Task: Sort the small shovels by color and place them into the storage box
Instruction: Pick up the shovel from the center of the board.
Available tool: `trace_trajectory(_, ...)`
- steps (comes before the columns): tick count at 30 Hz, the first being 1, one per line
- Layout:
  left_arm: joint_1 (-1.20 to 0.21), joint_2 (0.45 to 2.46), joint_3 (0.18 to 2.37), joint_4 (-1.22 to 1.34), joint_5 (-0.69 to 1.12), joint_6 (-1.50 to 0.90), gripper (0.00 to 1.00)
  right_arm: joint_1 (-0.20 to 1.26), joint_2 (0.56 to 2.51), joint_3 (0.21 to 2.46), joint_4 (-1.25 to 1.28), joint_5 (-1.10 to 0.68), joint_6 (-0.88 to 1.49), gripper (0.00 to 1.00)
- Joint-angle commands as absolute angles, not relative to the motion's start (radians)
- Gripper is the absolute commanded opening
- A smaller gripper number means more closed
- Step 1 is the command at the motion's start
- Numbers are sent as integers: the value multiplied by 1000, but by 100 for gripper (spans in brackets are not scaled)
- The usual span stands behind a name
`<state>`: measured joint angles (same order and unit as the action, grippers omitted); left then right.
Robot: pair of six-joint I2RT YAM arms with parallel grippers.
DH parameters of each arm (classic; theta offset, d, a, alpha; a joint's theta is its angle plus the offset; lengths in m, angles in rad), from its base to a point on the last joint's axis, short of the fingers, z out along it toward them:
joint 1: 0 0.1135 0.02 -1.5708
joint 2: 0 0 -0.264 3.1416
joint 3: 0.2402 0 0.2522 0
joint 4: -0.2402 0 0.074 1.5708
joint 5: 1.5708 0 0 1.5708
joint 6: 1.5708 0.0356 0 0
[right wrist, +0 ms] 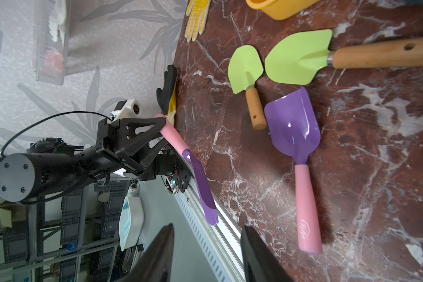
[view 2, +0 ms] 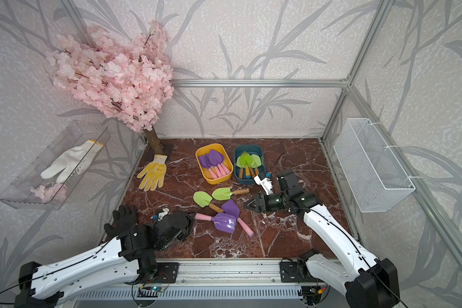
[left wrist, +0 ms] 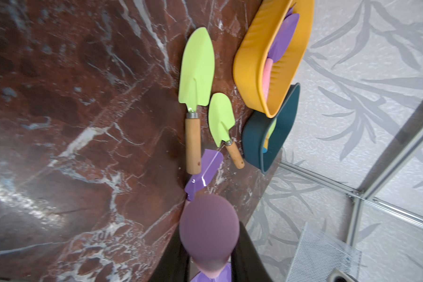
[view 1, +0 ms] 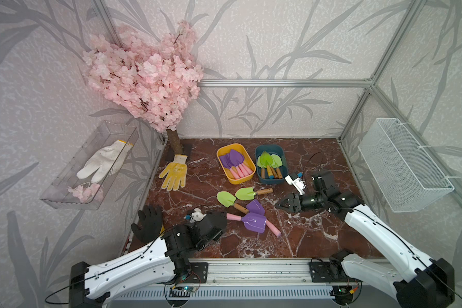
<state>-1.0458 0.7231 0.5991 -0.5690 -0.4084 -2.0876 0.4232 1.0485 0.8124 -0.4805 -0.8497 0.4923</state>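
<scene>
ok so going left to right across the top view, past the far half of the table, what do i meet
clear tray → yellow glove → yellow-orange tub → teal tub → white wire basket

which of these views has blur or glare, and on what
Left wrist: the gripped pink handle sits right at the lens, a soft blurred blob; the table edge bows. Right wrist: small bright glare spots on the blade of the loose purple shovel. Top views: sharp and evenly lit.
</scene>
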Motion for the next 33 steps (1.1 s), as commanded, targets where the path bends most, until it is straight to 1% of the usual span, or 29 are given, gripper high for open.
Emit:
trace_trajectory(1, -1019, 738, 640, -539, -411, -2483, 1, 433, 1025, 800, -376, -892, 523, 49)
trace_trajectory(7, -971, 765, 655, -484, -375, -2451, 1, 461, 1025, 786, -370, -884, 512, 49)
trace_trajectory(14, -920, 804, 683, -441, -321, -2412, 1, 493, 1040, 760, -354, -835, 512, 49)
trace_trajectory(21, -911, 818, 692, -424, -302, -2399, 1, 496, 1074, 747, -316, -819, 509, 49)
trace_trajectory(33, -908, 818, 689, -407, -290, -2395, 1, 518, 1154, 782, -274, -842, 485, 48)
